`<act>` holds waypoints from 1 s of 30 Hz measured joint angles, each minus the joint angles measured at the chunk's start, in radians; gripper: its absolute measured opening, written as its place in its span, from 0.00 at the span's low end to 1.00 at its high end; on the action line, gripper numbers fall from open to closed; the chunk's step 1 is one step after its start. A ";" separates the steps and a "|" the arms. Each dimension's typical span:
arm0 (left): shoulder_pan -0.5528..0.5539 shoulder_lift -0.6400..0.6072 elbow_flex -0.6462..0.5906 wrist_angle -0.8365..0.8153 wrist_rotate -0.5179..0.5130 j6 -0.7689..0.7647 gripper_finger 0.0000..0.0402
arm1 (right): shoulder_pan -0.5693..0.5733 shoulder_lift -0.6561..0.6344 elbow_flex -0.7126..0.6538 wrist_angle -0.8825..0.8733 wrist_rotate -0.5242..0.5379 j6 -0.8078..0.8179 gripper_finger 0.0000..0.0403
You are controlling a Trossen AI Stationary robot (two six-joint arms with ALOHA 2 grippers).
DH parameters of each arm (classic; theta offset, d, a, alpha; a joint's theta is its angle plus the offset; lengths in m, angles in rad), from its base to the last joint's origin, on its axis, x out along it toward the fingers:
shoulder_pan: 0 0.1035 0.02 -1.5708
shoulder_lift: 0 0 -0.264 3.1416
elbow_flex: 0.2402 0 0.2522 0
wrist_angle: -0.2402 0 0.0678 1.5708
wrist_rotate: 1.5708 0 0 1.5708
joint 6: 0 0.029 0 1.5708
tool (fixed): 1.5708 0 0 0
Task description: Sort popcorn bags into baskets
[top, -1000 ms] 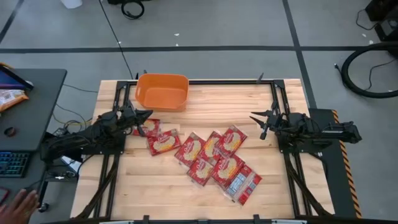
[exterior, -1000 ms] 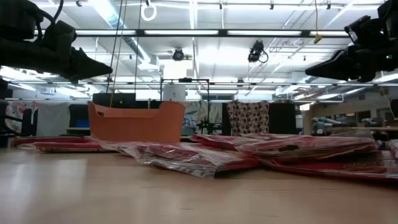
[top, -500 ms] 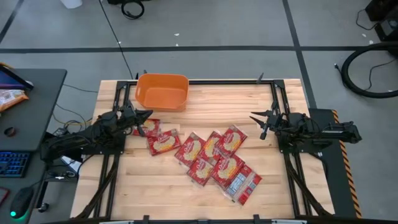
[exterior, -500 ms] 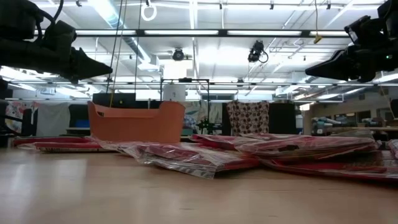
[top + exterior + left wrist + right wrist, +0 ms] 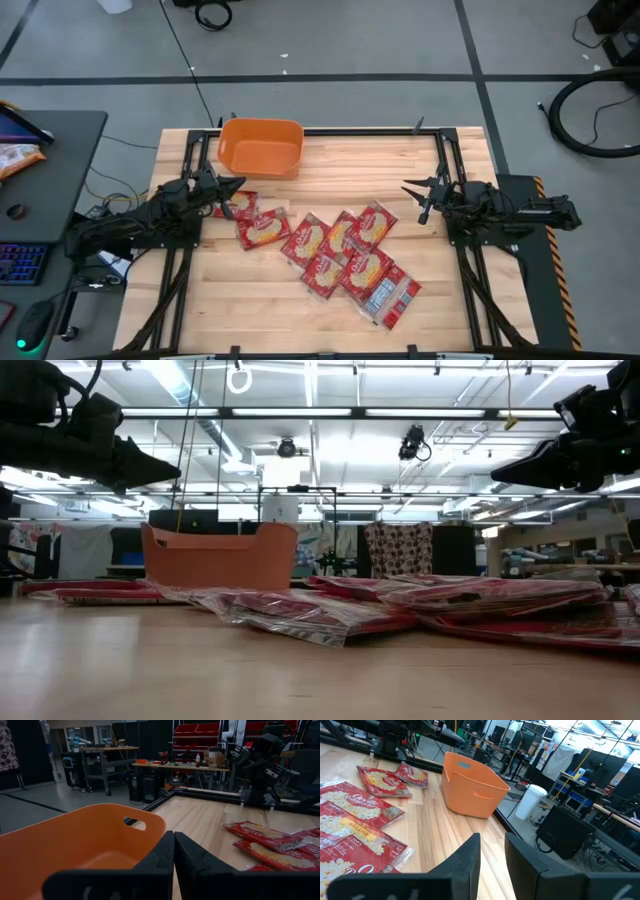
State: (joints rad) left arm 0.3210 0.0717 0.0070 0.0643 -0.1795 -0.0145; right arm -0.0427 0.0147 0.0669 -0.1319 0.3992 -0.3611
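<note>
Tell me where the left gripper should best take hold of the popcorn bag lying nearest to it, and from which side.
Probably the bare edge facing the orange basket. That popcorn bag lies flat on the wooden table, and the next bag seems to overlap its other end. The left gripper would come from above and pinch that edge between its fingers.

Orange basket (image 5: 261, 146) sitting at table's far edge, interior showing open, access from above unobstructed. Popcorn bags (image 5: 340, 255) lying overlapped across table centre, blocking low passes there. Bare wood (image 5: 400, 165) stretching btwn basket and right gripper (image 5: 418, 200). Left gripper (image 5: 229, 196) hovering just beside basket, over nearest bag. Near table strip (image 5: 150, 670) lying open.
</note>
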 joint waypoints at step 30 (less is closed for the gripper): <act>0.000 0.000 0.000 0.094 0.038 -0.638 0.03 | 0.000 0.000 0.000 0.000 0.000 0.000 0.23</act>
State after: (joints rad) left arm 0.3210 0.0715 0.0068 0.1583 -0.1416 -0.6529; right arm -0.0427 0.0143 0.0669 -0.1318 0.3992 -0.3611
